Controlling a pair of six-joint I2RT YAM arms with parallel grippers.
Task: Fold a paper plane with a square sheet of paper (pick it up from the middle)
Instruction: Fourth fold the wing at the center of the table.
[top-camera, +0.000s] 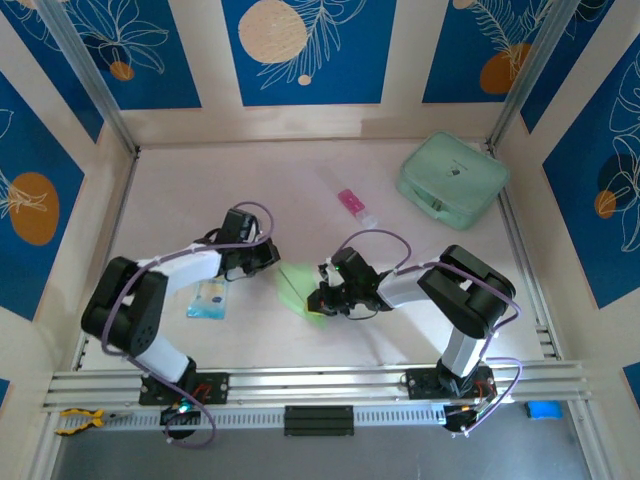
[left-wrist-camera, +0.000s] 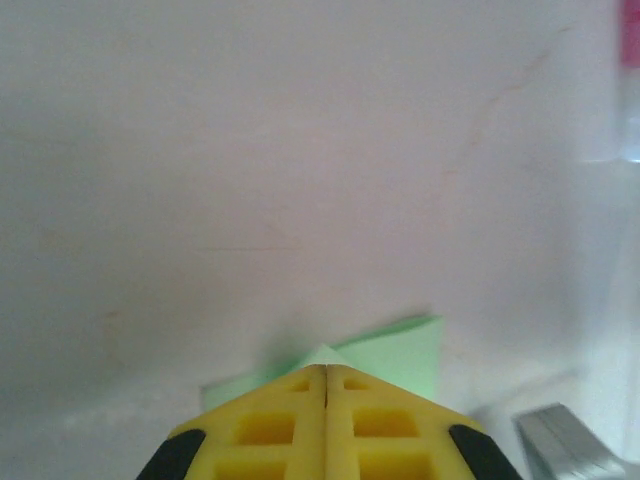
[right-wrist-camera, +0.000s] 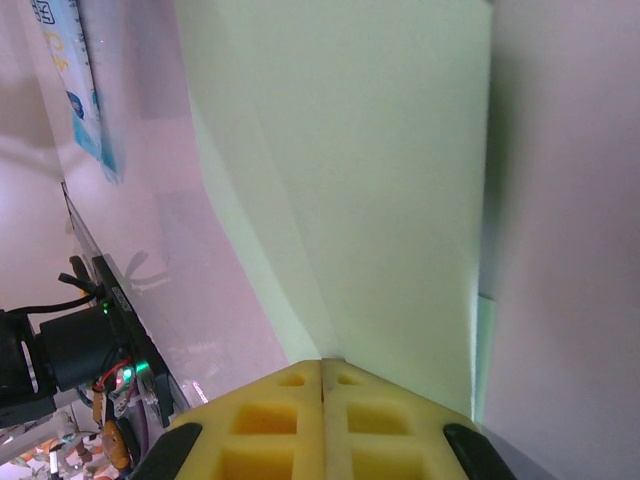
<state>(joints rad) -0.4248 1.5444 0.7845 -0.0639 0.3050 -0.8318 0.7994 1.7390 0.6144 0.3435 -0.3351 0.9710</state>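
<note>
Paper (top-camera: 297, 287) lies mid-table (top-camera: 300, 200), between the two hands. The right wrist view shows a long crease and a doubled layer along one edge. Judged: folding is under way and far from finished.

Left hand (left-wrist-camera: 325, 372): fingers pressed together, tips at the paper's far-left side. A small green peak sits right at the seam between them. Cannot tell whether it is nipped or only pressed down.

Right hand (right-wrist-camera: 322, 365): fingers pressed together, tips at the near-right side, with the paper spreading away ahead of them. Again, a grip cannot be confirmed.

Reading: closed fingers act as a blunt pressing tool. Likely one hand pins the paper while the other sets a crease. Coming in from opposite sides would stop so thin a sheet from sliding.

Packet (top-camera: 208, 298) is near the left arm. Tube (top-camera: 352, 203) and case (top-camera: 452, 180) are well apart, toward the back.
</note>
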